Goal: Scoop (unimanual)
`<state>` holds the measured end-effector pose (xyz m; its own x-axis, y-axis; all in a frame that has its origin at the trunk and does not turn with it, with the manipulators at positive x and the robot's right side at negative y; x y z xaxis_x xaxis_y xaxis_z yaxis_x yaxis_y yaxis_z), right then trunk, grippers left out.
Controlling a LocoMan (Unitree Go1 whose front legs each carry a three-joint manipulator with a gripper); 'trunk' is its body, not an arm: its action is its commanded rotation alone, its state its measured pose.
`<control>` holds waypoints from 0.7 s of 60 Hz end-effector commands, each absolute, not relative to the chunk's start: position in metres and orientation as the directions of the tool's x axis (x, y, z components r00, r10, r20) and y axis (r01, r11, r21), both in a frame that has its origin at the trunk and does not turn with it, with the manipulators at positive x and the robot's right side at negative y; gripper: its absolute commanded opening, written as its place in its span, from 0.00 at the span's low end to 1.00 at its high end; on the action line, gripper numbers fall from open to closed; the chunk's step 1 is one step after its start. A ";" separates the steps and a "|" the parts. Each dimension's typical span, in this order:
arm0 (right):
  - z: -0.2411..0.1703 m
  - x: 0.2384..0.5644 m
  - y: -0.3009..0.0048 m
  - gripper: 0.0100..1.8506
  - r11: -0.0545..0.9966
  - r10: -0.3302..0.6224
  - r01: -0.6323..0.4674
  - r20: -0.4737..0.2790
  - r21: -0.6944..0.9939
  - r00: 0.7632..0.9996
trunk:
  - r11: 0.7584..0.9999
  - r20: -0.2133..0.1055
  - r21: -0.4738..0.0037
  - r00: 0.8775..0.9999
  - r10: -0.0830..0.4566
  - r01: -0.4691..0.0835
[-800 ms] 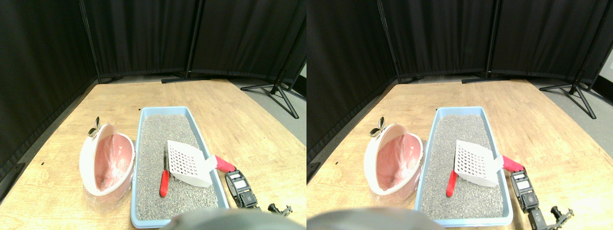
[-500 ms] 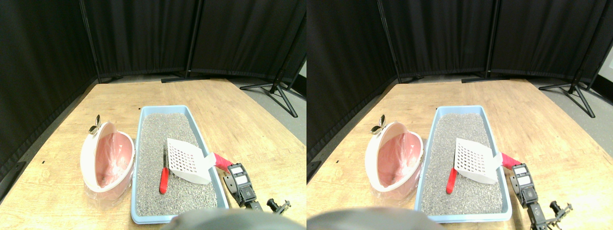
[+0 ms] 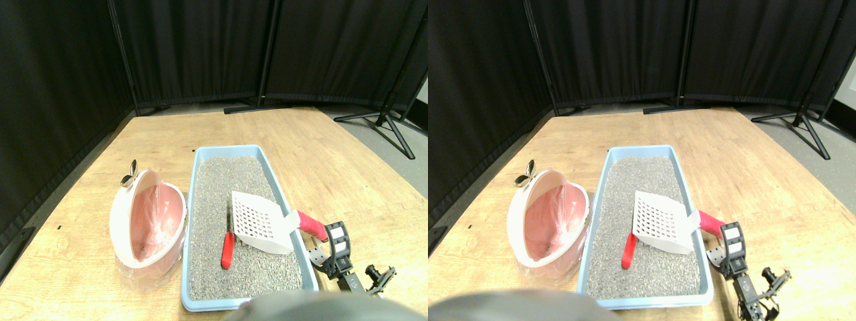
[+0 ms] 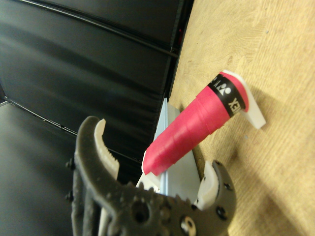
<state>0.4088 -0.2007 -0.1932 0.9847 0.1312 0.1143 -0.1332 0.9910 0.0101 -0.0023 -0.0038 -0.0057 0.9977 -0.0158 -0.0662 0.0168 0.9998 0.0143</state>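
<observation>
right gripper (image 3: 332, 242) w/ jaws spread wide, holding nothing, just beside end of red-wrapped scoop handle (image 4: 194, 127); white scoop (image 3: 259, 222) lies ahead over litter in blue tray (image 3: 294, 200); red object (image 3: 228, 249) beyond scoop.

White perforated scoop (image 3: 261, 224), red-wrapped handle (image 3: 311, 225)

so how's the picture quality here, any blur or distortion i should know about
Stereo pair view: even lighting, sharp on the litter tray and white scoop, but the wide lens bends the tabletop's edges. Wrist view: the red wrapped handle is fairly sharp and the right gripper close up looks soft, with the black curtain smeared.
</observation>
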 end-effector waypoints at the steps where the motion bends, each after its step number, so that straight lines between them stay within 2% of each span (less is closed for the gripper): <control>1: -0.189 0.412 -0.199 0.51 0.992 0.120 -0.126 0.138 0.032 0.983 | 1.000 -0.078 0.001 0.997 -0.010 0.010; 20: -0.193 0.430 -0.200 0.49 0.989 0.082 -0.092 0.096 0.113 0.992 | 1.000 -0.083 -0.002 0.997 -0.005 0.005; 29: -0.193 0.438 -0.199 0.49 0.988 0.034 -0.043 0.067 0.145 0.997 | 1.000 -0.086 -0.002 0.996 -0.005 0.005; 42: -0.195 0.448 -0.200 0.49 0.985 0.035 -0.041 0.038 0.169 0.999 | 1.000 -0.092 -0.003 0.996 -0.003 0.003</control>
